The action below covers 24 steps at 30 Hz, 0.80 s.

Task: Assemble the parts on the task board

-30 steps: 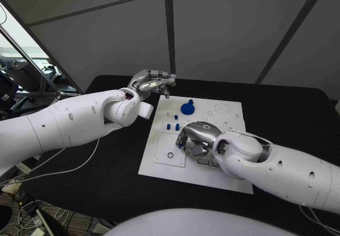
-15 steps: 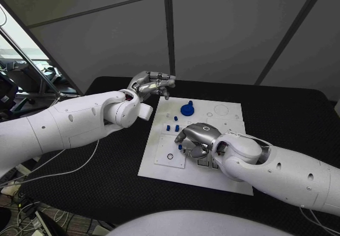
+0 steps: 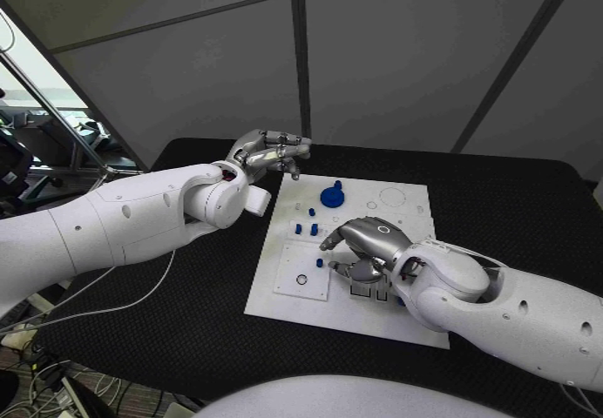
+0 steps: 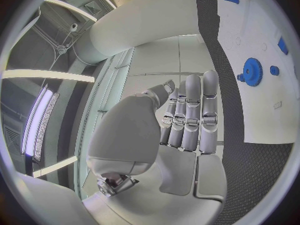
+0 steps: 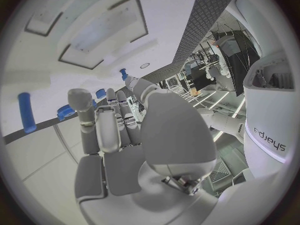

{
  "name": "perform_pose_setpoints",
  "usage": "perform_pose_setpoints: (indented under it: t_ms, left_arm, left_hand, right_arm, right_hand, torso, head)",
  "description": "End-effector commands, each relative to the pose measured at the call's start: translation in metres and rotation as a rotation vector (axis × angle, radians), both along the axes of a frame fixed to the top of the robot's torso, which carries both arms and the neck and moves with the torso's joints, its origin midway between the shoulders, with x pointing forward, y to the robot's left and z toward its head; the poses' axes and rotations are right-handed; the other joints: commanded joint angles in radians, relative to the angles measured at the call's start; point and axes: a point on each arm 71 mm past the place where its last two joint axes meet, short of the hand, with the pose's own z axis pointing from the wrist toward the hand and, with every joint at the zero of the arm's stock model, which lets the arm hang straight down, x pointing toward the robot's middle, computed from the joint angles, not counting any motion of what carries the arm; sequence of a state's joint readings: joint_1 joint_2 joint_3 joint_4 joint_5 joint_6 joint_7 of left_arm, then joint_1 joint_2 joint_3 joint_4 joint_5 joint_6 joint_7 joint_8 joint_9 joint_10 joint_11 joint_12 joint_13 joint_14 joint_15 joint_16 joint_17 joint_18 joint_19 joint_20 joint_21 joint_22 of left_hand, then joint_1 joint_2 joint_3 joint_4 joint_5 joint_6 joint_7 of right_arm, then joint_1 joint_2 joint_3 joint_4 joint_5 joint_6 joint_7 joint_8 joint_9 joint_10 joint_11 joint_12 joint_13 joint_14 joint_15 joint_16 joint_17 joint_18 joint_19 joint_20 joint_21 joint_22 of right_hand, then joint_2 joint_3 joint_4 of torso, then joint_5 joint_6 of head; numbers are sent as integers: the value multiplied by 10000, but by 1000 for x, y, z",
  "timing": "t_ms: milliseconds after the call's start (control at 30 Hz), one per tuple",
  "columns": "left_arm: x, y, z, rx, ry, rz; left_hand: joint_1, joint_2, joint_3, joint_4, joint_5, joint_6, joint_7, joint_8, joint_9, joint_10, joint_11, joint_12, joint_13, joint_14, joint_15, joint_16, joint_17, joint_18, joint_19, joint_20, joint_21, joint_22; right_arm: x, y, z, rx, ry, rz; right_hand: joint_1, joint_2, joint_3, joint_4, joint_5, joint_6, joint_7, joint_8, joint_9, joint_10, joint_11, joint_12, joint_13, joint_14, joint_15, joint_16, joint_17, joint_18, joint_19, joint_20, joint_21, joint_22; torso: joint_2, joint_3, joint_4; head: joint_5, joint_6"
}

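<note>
The white task board [image 3: 404, 214] lies in the middle of the black table. A blue gear [image 3: 333, 192] stands near its far edge, also seen as the gear [image 4: 252, 71]. Small blue pegs [image 3: 306, 228] stand left of centre. My right hand [image 3: 362, 248] hovers low over the board's middle with its fingers [image 5: 106, 130] bent downward and nothing between them. One small blue part [image 3: 319, 261] sits just off its fingertips, shown as the part [image 5: 124, 74]. My left hand [image 3: 267, 152] hangs beyond the board's far left corner, with its fingers [image 4: 187, 120] curled in on nothing.
A raised white plate [image 3: 287, 257] with a small ring [image 3: 301, 277] sits at the board's near left. Slotted recesses [image 3: 371, 292] lie just under my right hand. Black table [image 3: 503, 192] surrounds the board on all sides.
My right hand has slid a little to the right and nearer, away from the small blue part, which stays in place. The left hand has hardly moved.
</note>
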State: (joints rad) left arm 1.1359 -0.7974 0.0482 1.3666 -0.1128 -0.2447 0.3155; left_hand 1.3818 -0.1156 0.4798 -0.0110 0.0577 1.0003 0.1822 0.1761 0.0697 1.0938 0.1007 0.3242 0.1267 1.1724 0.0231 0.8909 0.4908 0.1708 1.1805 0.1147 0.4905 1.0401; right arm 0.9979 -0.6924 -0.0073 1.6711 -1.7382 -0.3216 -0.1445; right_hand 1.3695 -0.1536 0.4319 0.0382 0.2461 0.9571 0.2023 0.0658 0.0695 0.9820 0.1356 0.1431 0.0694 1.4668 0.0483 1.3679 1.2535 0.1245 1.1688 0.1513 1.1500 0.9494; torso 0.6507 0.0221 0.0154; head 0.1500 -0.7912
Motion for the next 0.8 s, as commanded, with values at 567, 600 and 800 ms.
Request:
perform_pose_setpoints:
  t_ms: [567,600,800]
  left_arm:
    - [0,-1,-3,-33,106,-177]
    - [0,-1,-3,-33,107,-179]
    - [-1,-1,-3,-30,112,-182]
  left_hand:
    - [-2,-14,-47,-35,51,-76,1,65,5,-104,26,97,22,-106,-14,52,-22,109,-46,26,-60,-21]
    - [-2,-14,-47,-35,51,-76,1,65,5,-104,26,97,22,-106,-14,52,-22,109,-46,26,-60,-21]
    - [-2,-14,-47,-35,51,-76,1,65,5,-104,26,97,22,-106,-14,52,-22,109,-46,26,-60,-21]
  right_arm:
    - [37,-71,24,-1411,59,-2124]
    - [38,-72,24,-1456,65,-2124]
    - [40,-71,22,-1777,70,-2090]
  right_hand:
    - [-55,-164,-416,-12,-282,174,-192,33,-1,-184,-94,268,-40,343,-100,-45,-160,92,40,-90,-81,-98]
    - [-54,-165,-418,-13,-283,175,-194,33,-1,-187,-95,269,-40,342,-100,-48,-165,93,38,-90,-83,-101]
    - [-13,-143,-431,-24,-297,184,-224,28,-3,-194,-115,308,-34,332,-113,-68,-197,98,19,-99,-110,-130]
  torso:
    - [14,-6,13]
    - [14,-6,13]
    - [14,-10,29]
  head:
    - [-444,260]
    - [-444,260]
    - [-429,248]
